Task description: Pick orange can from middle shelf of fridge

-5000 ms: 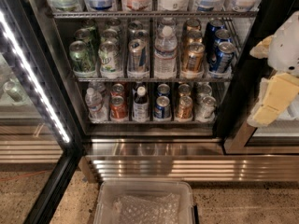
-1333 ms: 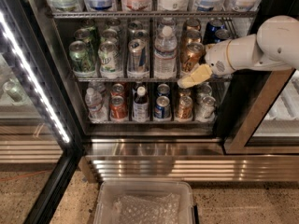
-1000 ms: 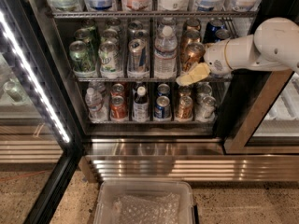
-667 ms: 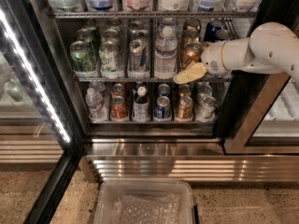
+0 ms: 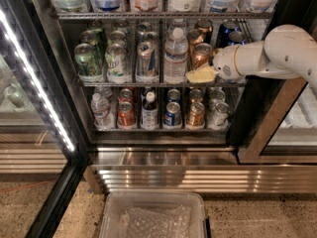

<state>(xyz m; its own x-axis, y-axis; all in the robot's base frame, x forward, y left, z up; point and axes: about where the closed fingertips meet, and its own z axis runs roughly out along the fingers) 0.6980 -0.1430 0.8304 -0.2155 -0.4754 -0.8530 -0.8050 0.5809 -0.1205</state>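
The orange can (image 5: 200, 53) stands upright at the front of its lane on the middle shelf (image 5: 124, 84) of the fridge (image 5: 163, 177), just right of a water bottle (image 5: 176, 56). A second orange can (image 5: 203, 28) stands behind it. My gripper (image 5: 200, 74) reaches in from the right on a white arm (image 5: 277, 53). Its yellowish tip sits at the lower front of the orange can, level with the shelf's front edge. The can's base is hidden behind it.
Green cans (image 5: 86, 58) and silver cans (image 5: 146, 58) fill the left lanes. Dark blue cans (image 5: 230, 33) stand behind the arm. The lower rack holds small bottles and a red can (image 5: 126, 114). An LED strip (image 5: 34, 83) runs down the left. A clear plastic bin (image 5: 153, 214) lies on the floor.
The arm has come in from the right edge to the middle shelf. Over the last second the gripper has edged left, closer against the orange can. The can has shifted slightly left.
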